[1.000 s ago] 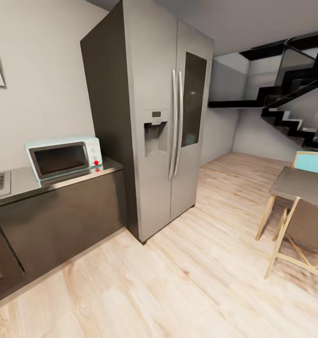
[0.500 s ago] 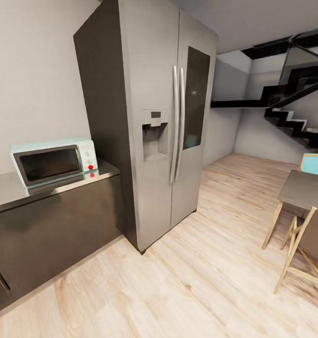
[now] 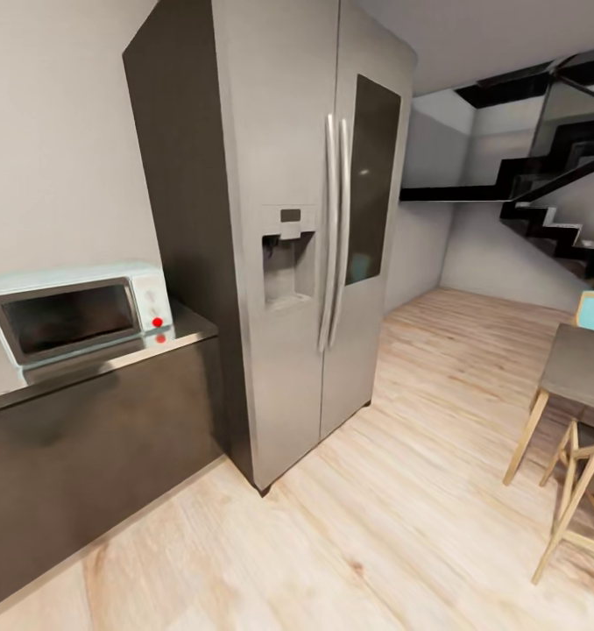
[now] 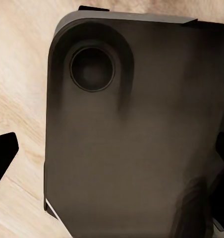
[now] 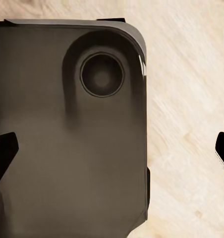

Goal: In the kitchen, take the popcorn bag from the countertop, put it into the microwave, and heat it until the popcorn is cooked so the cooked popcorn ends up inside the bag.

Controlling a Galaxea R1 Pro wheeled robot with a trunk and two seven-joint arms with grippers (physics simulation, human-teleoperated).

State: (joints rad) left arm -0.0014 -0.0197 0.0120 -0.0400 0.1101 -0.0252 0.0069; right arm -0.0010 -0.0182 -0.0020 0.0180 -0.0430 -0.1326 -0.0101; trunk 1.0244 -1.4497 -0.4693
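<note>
One pale mint-blue box microwave with a dark glass door stands on the smooth grey stainless-steel countertop, its knob side toward the worktop's end that meets the tall steel double-door fridge, with light wooden floor and a wooden-legged grey table beyond. Each wrist view looks down on the robot's dark rounded base plate over that floor, with black fingertips at the frame edges, jaws standing wide apart on both grippers.
</note>
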